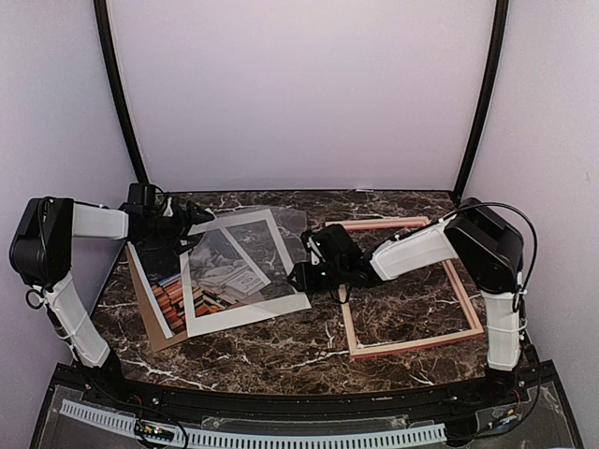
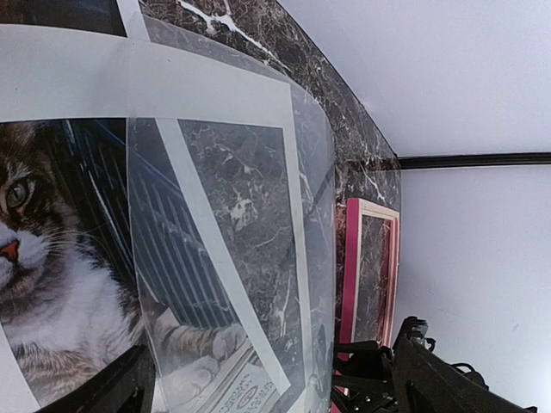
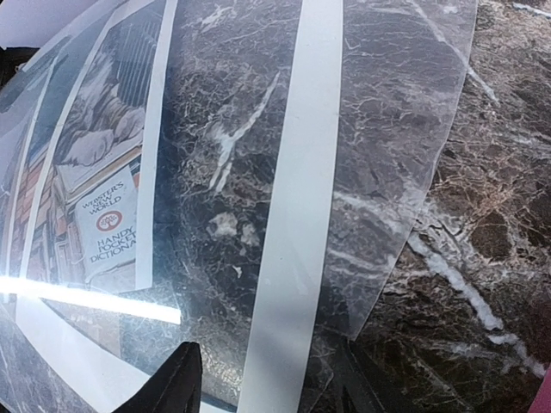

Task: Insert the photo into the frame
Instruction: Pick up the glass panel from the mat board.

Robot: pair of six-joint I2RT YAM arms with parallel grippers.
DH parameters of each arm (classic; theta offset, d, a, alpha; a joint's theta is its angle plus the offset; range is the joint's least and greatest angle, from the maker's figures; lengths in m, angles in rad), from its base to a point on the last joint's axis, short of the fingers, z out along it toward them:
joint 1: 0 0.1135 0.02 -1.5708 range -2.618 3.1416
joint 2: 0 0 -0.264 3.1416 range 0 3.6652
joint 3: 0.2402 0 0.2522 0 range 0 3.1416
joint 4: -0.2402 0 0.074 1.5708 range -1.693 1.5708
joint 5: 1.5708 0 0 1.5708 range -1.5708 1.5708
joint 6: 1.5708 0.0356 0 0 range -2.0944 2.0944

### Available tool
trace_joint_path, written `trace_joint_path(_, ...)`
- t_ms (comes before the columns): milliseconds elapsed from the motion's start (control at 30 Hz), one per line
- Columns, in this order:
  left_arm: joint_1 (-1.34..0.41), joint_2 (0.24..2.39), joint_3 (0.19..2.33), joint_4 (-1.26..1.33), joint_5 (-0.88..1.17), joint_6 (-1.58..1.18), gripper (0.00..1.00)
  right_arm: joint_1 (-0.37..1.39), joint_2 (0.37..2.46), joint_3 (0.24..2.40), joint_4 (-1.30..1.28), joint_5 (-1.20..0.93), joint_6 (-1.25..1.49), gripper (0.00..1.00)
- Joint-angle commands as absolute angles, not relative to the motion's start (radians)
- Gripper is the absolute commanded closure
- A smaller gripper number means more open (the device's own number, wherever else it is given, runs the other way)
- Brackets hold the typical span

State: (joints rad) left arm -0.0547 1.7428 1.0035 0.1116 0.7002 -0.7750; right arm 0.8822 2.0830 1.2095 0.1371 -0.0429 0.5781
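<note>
While the photo (image 1: 167,296) lies under the white mat (image 1: 245,313) by the desk's left edge, the frame (image 1: 412,343) sits empty; left jaws gape open and right jaws are half open.

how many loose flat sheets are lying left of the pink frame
4: brown backing board at the far left, the cat photo on it, the white mat over the photo, a clear sheet on top, nearest the frame. More could hide underneath.
</note>
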Motion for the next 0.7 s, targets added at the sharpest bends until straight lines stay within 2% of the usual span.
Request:
trace_joint_path(0,-0.048,1.748,1.017,0.16,0.779,-0.809,0.01,0.89,2.185,1.129,-0.226,-0.013,0.579,0.47)
trace_joint_path(667,-0.017,1.772,1.076,0.185,0.882,-0.849,0.01,0.889,2.199,1.146,-0.239,-0.005,0.558,0.48)
